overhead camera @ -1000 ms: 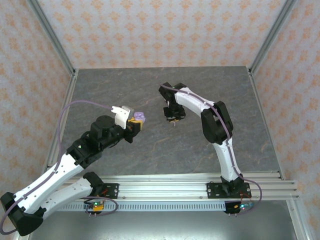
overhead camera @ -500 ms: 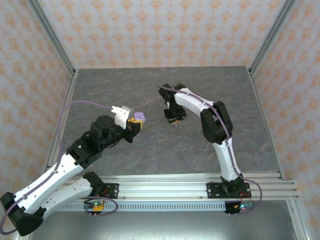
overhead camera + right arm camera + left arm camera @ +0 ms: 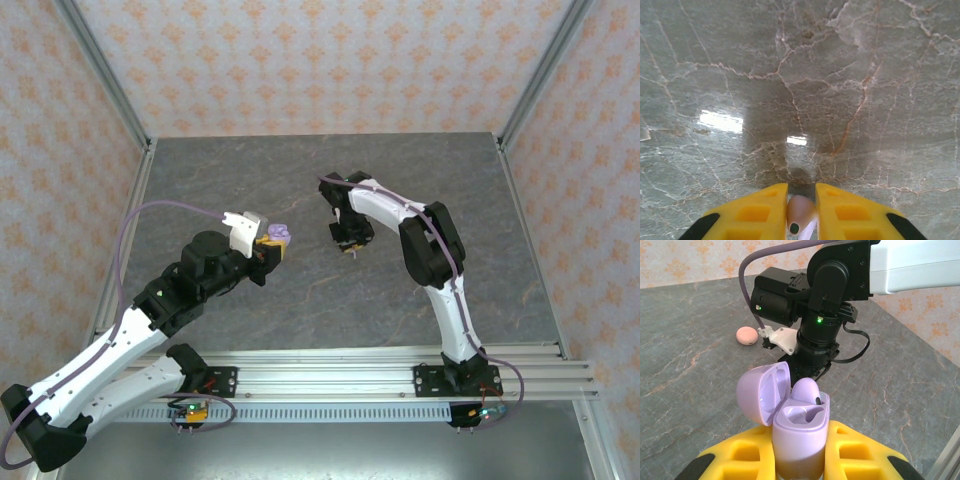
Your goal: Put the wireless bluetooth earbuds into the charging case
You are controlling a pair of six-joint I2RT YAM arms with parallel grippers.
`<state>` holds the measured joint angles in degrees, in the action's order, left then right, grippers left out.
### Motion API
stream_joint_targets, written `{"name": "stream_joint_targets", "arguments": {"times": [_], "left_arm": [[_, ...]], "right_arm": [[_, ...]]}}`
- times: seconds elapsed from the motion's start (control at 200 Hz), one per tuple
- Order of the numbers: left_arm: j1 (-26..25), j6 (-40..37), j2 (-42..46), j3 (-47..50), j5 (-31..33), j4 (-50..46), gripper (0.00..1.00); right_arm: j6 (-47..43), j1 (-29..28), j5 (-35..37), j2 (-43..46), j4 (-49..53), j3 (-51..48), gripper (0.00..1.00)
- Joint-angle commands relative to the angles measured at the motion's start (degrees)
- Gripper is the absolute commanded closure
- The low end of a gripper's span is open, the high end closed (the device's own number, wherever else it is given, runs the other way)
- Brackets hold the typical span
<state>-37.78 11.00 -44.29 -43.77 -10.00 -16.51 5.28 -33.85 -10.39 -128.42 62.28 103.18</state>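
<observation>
Bench (image 3: 250, 170): grey stone-look slab with pale and rust-coloured veins. It is glossy enough to throw back two bright patches of light in the right wrist view.
Walls (image 3: 320, 60): cream paper with an orange floral repeat, closing the bench on the far side and on both flanks.
Posts (image 3: 103, 70): bare aluminium bars running up the two far corners.
Rail (image 3: 330, 375): slotted aluminium along the near edge, with both arm bases bolted to it.
Left tool (image 3: 800, 455): clenched on the charging case (image 3: 800, 437), a yellow finger on each side, holding it upright off the bench, left of centre.
Charging case: lilac, with the lid (image 3: 760, 392) swung open to the left.
Seated earbud (image 3: 806, 389): lilac and rounded, resting in the case's far well (the near well is empty).
Right tool (image 3: 801, 191): closed on the held earbud (image 3: 801, 211), pointing down over bare stone with its shadow directly beneath.
Held earbud: pale, with a dark dot at its end, pinched between the yellow fingers. Its exact tint is unclear. It is apart from the case, to the case's right in the top view.
Pink disc (image 3: 746, 335): small and round, lying flat on the bench beyond the case.
</observation>
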Motion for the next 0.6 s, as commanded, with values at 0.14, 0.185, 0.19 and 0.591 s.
{"name": "stream_joint_targets", "arguments": {"times": [0.14, 0.185, 0.19, 0.591], "left_arm": [[-0.09, 0.51, 0.35, -0.70, 0.48, 0.91, 0.84], [-0.10, 0.48, 0.27, -0.63, 0.41, 0.83, 0.84], [-0.10, 0.49, 0.31, -0.67, 0.41, 0.80, 0.84], [-0.06, 0.60, 0.26, -0.68, 0.22, 0.74, 0.84]], "right_arm": [[3.05, 0.00, 1.69, 1.61, -2.00, -3.42, 0.66], [4.24, -0.07, 1.43, 2.45, -2.65, -4.29, 0.62], [4.36, -0.07, 1.39, 2.51, -2.72, -4.43, 0.61], [19.50, 0.00, 1.37, 9.06, -10.62, -14.06, 0.60]]}}
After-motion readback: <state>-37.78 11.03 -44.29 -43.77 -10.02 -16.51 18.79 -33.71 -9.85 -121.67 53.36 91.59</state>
